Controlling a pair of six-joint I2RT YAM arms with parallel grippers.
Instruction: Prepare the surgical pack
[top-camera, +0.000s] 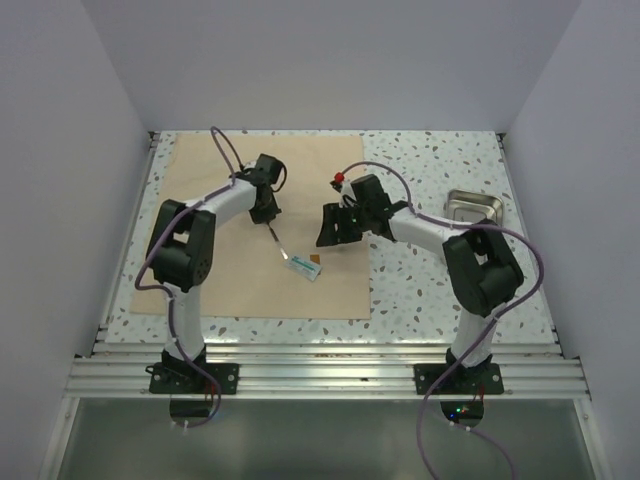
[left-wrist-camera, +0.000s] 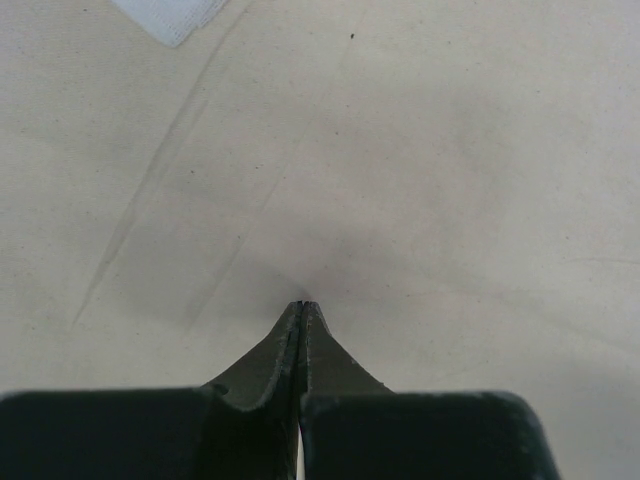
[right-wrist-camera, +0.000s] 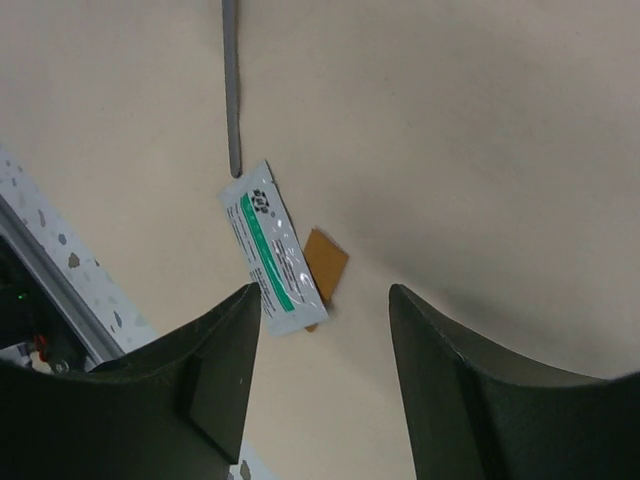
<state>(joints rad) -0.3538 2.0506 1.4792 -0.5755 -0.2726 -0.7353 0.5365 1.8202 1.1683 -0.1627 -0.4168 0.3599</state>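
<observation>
Pack sheet lies flat on the desk, with a packet and thin steel tool on its near right part. Right claw hangs half-open and empty over the packet. Left claw is shut on the tool's end. Tray sits far right, not yet on the sheet, whose far part looks mostly bare.

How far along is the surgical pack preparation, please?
Done: the tan sheet lies spread, with a green-striped packet, a brown patch and a thin metal tool on it. In hand: the metal tool, in the shut left gripper; the right gripper is open above the packet. Remaining: the steel tray sits off the sheet.
</observation>
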